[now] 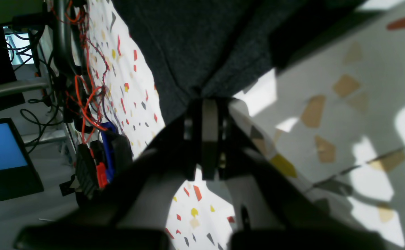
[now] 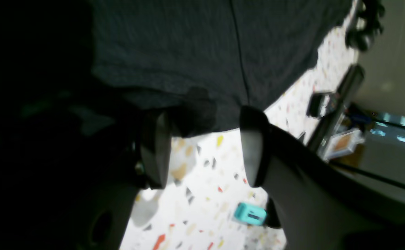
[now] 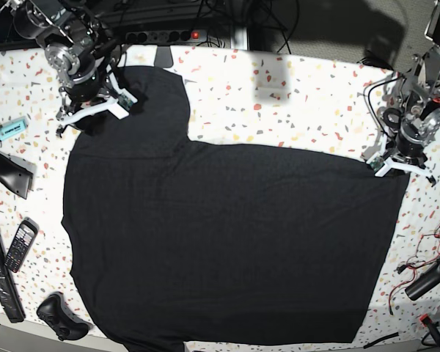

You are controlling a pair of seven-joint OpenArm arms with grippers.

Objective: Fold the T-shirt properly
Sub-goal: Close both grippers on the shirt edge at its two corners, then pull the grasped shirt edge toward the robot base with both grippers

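Black cloth of the T-shirt [image 3: 227, 242] lies spread flat, whole only in the base view. Left gripper [image 1: 205, 104] pinches its corner at 3 o'clock. Right gripper [image 2: 205, 146], 10 o'clock, gapes wide astride the sleeve edge, gripping nothing.

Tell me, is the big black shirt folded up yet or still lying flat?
Mostly flat. The T-shirt lies spread across the table, with no clear fold showing.

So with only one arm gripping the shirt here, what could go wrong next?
The left gripper is shut on just a thin corner of the T-shirt; a pull may slip it free. The right gripper stands open at a sleeve edge, so a one-sided lift could drag the cloth askew.
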